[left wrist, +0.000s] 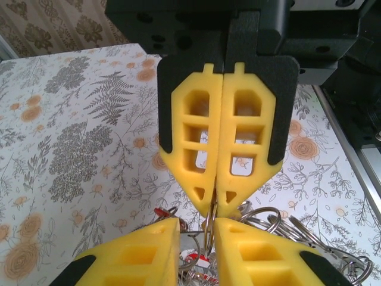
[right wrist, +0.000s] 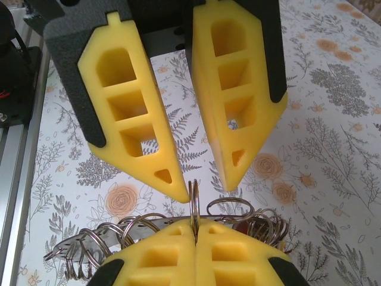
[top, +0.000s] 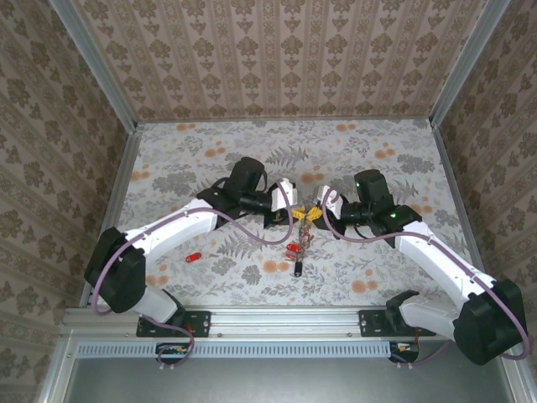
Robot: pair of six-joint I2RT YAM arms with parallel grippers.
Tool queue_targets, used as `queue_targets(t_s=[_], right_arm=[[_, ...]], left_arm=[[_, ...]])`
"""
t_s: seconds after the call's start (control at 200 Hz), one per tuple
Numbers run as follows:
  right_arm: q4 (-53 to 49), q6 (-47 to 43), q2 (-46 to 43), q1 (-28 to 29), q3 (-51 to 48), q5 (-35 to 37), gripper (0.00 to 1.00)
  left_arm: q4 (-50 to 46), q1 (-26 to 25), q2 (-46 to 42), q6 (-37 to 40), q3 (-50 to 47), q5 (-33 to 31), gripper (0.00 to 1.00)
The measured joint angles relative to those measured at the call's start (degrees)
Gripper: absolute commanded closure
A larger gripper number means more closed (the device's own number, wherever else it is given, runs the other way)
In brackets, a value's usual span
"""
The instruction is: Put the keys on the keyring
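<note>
Well, at the near left a lone red key (top: 194,257) lies on the table (top: 394,252). Mid-table, my left gripper (right wrist: 202,187) stands released, its fingers either side of a thin upright wire ring (right wrist: 194,192). My right gripper (left wrist: 213,205) is clenched on that ring, the other keys (top: 295,248) bunched just nearer.

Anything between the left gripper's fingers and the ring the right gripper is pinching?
Nothing visible. The keyring stands edge-up from the shut right gripper, in line with the finger gap of the open left gripper; the other rings sit lower, to both sides.
</note>
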Motion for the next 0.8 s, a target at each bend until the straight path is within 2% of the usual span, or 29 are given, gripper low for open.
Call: queue_targets(t_s=[0.56,0.695,0.8], right_arm=[[0.9,0.1,0.0,0.2,0.0,0.0,1.00],[1.5,0.3,0.0,0.2,0.0,0.0,1.00],[1.5,0.3,0.0,0.2,0.0,0.0,1.00]], left_arm=[[-3.1,0.0,0.3,1.9,0.9,0.2,0.77],[-3.1,0.0,1.1,2.0,1.2,0.2,0.80],[-3.3,0.0,1.5,2.1,1.3,0.4,0.90]])
